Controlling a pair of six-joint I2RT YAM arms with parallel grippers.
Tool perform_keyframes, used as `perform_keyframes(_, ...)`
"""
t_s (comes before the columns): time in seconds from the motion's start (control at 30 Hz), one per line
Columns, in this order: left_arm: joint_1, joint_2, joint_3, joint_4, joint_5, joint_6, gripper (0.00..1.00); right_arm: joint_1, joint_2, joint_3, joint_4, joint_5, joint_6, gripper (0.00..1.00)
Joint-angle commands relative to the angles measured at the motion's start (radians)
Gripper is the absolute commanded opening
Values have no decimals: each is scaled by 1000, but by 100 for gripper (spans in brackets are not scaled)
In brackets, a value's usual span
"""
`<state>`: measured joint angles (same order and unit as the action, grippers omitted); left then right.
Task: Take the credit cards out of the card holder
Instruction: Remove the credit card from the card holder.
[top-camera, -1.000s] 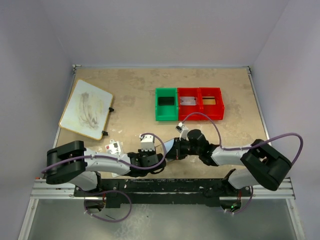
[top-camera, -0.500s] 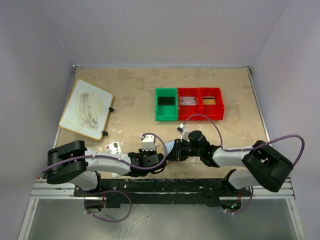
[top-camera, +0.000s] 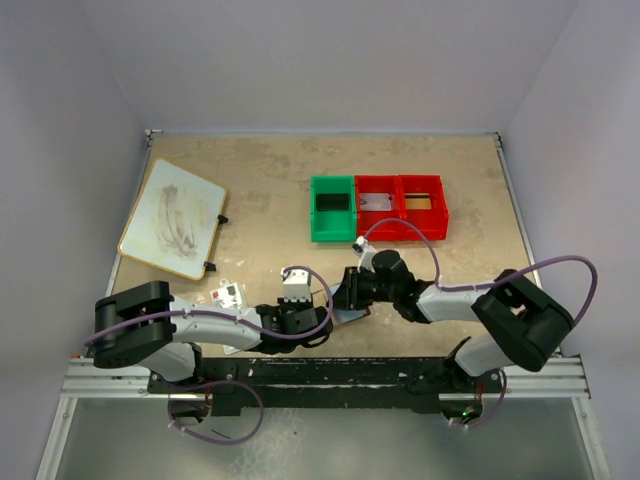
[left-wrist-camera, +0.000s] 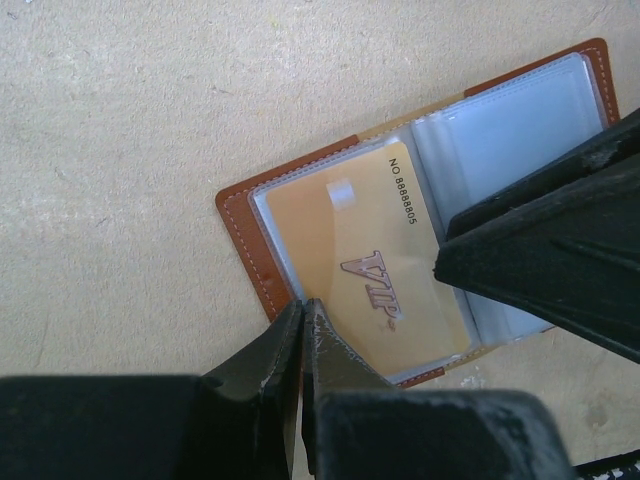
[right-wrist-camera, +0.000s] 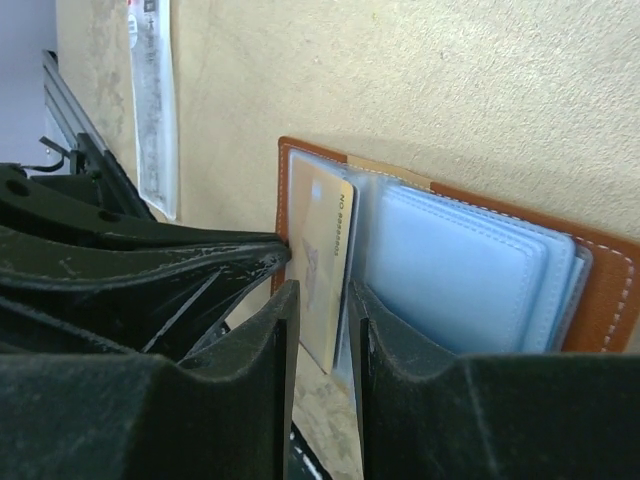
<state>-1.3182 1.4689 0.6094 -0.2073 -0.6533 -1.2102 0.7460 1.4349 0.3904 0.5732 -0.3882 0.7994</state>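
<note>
Far to my left, a worn white board (top-camera: 172, 218) lies at an angle on the tan table (top-camera: 270, 170). Nearer my bases there is a small clear speckled packet (top-camera: 227, 295) with a red mark. Next comes my left gripper (left-wrist-camera: 302, 312), low over the table with its fingers pressed tight together. Their tips touch the brown stitched rim of the card holder (left-wrist-camera: 500, 120) at its near left edge, and I cannot tell whether any leather is caught between them. The card holder lies spread open and flat on the table between my two wrists, bluish clear pockets facing up. The gold card (left-wrist-camera: 350, 250), printed VIP with a number along one side, sits in the holder's left half, partly under clear plastic. My right gripper (right-wrist-camera: 322, 300) reaches in over the holder's right half. Its fingers stand a little apart, and one end of the gold card shows in the narrow gap between them, but I cannot tell whether the pads touch it. Farther back and to the right, three bins stand in a row touching each other: a green bin (top-camera: 332, 232), a middle red bin (top-camera: 377, 232) with a silvery-grey card (top-camera: 377, 203) lying in it, and an end red bin (top-camera: 422, 230).
</note>
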Motion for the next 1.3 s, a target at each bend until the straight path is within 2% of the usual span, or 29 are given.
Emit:
perform_keyframes(0.0,-3,60,-51,-102,114,24,0,0,56,28,93,-46,-19,29)
perform_keyframes(0.3,-3,61,-53,-102,116,23,0,3,82,-10,224,-120,26,17)
perform_keyframes(0.6,-3,65,-47,-105,114,23,0,12,120,-28,248,-144,27,14)
perform_keyframes(0.9,-3,64,-46,-104,111,23,0,12,129,-35,206,-151,18,16)
perform_keyframes(1.1,-3,61,-44,-114,109,23,0,12,104,-19,60,-31,-8,21)
perform_keyframes(1.27,-2,64,-41,-106,113,24,0,12,97,-15,27,-9,-12,24)
